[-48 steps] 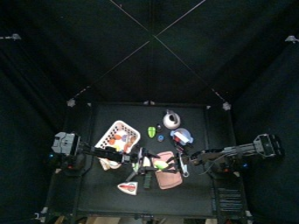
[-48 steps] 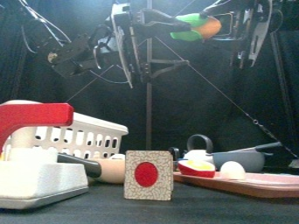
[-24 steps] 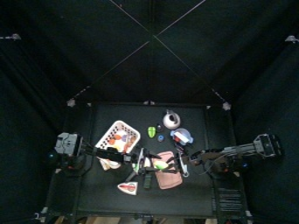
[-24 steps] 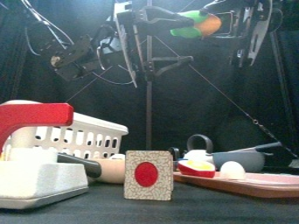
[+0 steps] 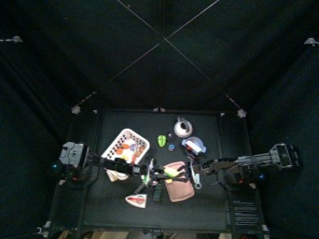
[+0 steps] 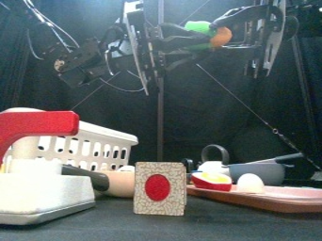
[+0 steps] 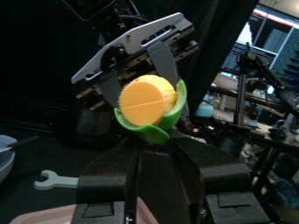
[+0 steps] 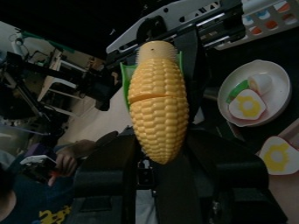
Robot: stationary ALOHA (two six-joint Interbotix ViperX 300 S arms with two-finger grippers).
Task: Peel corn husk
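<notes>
High above table: right gripper [image 8: 163,166] clamps yellow plastic corn cob [image 8: 158,96]; left gripper [image 7: 149,149] pinches green husk [image 7: 149,129]. Risk: weak pinch slips off.

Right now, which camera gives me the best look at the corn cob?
The right wrist view: the corn cob fills the picture lengthwise, kernels clear, with a green husk edge beside it. The left wrist view shows only its round end cupped in green husk. The front view shows it small, held high between both arms; from the top it is barely discernible.

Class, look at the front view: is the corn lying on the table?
No, the corn is held high in the air between the two grippers, well above the table.
</notes>
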